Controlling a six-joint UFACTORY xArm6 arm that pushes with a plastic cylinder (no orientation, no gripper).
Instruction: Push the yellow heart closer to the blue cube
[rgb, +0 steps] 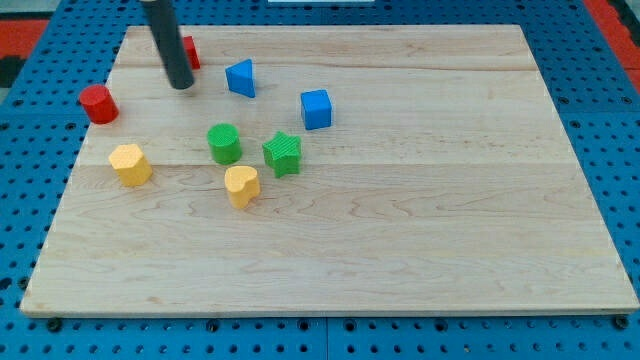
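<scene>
The yellow heart (241, 185) lies left of the board's middle. The blue cube (316, 108) sits up and to the right of it, with the green star (283, 153) between them. My tip (181, 84) is near the top left of the board, well above and left of the heart. It stands just left of the blue triangular block (241, 77) and partly hides a red block (189, 51).
A green cylinder (224, 143) sits just above and left of the heart. A yellow block (131, 164) lies further left. A red cylinder (98, 103) sits at the board's left edge. The wooden board (420, 230) rests on a blue pegboard surface.
</scene>
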